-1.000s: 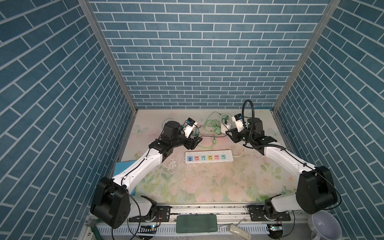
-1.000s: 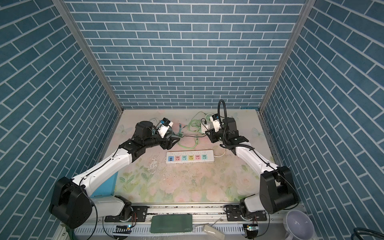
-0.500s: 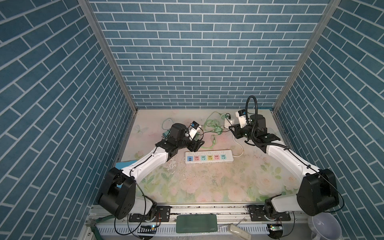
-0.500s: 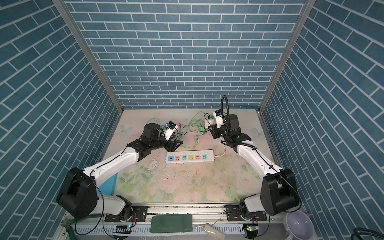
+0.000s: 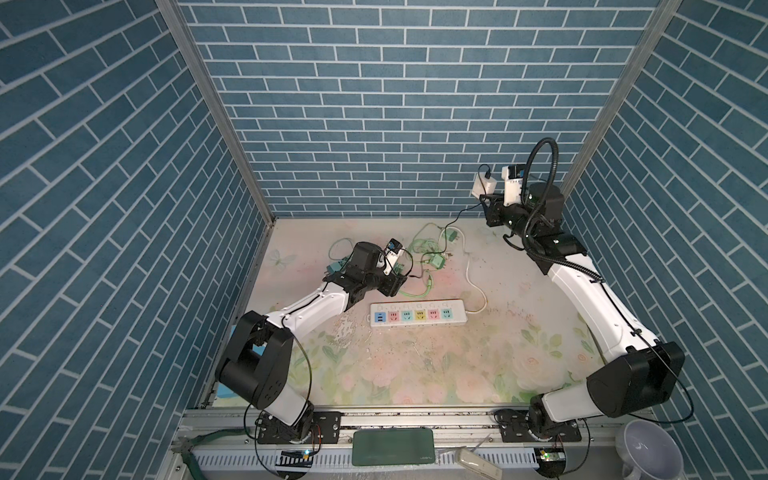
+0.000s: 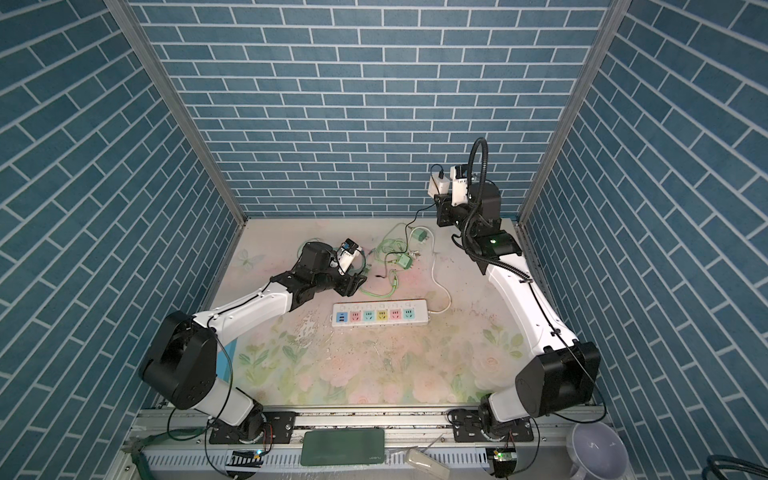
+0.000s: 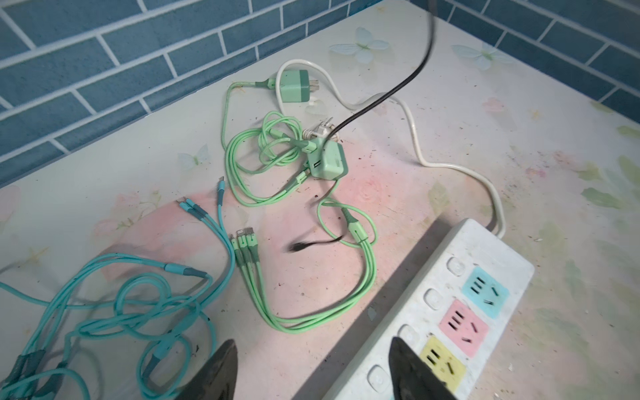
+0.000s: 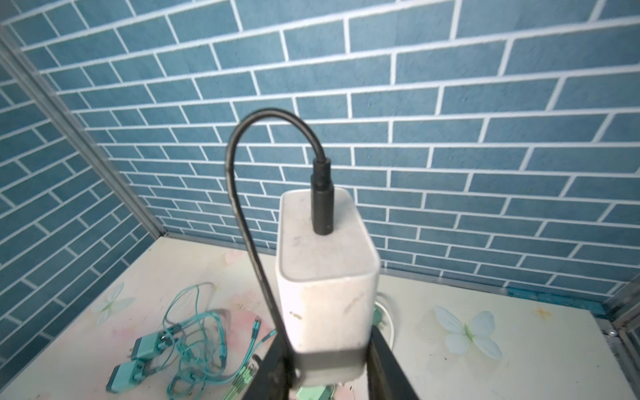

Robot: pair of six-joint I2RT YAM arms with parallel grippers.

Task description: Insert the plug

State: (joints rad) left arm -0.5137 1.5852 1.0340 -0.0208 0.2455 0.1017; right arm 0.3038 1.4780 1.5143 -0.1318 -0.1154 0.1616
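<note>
A white charger plug (image 8: 325, 277) with a black cable (image 8: 242, 207) coming out of its top is gripped low on its body by my right gripper (image 8: 325, 360). In both top views the plug (image 5: 485, 185) (image 6: 439, 184) is held high at the back right, with the cable (image 5: 453, 220) trailing down to the table. The white power strip (image 5: 417, 314) (image 6: 380, 314) with coloured sockets lies mid-table. My left gripper (image 5: 394, 286) (image 7: 311, 346) hovers low by the strip's (image 7: 450, 311) back left edge. It is open and empty, with one finger (image 7: 401, 367) over the strip.
Two green chargers (image 7: 294, 85) (image 7: 329, 161) with tangled green cables (image 5: 428, 257) lie behind the strip. Teal cables (image 7: 104, 294) lie further left. The strip's white cord (image 7: 415, 138) loops at the back right. A white mug (image 5: 648, 451) stands off the table, front right.
My left arm has swung in and down toward the strip's back left edge, its jaws narrowing a little. My right arm has carried the white plug up and back to the right.
</note>
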